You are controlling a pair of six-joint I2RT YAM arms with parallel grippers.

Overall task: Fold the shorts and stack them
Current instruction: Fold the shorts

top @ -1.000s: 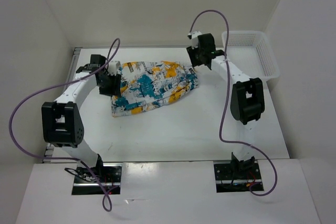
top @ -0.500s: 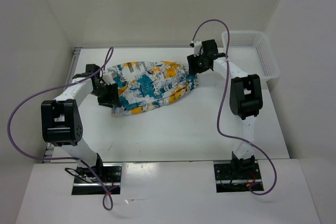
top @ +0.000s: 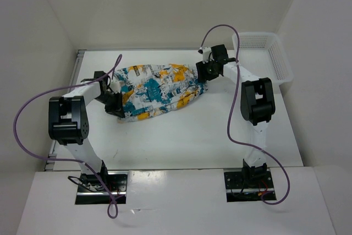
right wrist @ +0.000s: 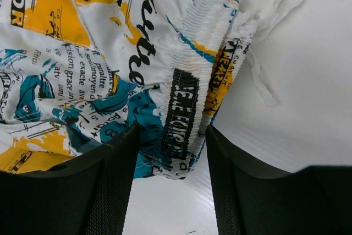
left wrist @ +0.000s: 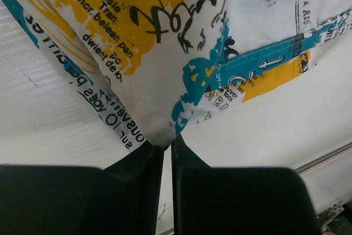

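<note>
The patterned shorts (top: pixel 157 89) lie spread on the white table, waistband at the right. My left gripper (top: pixel 116 109) is at their lower left corner and is shut on a fold of the fabric (left wrist: pixel 159 130). My right gripper (top: pixel 202 72) is at the waistband end. In the right wrist view its jaws stand open around the elastic waistband (right wrist: pixel 184 116), one finger (right wrist: pixel 118 180) on each side, with the white drawstring (right wrist: pixel 264 86) trailing on the table.
A white plastic mesh basket (top: pixel 263 56) stands at the back right of the table (top: pixel 181 136). White walls close in the left, back and right sides. Purple cables loop from both arms.
My left gripper slid down along the left edge of the shorts to the lower left corner. My right gripper moved down onto the waistband end.
</note>
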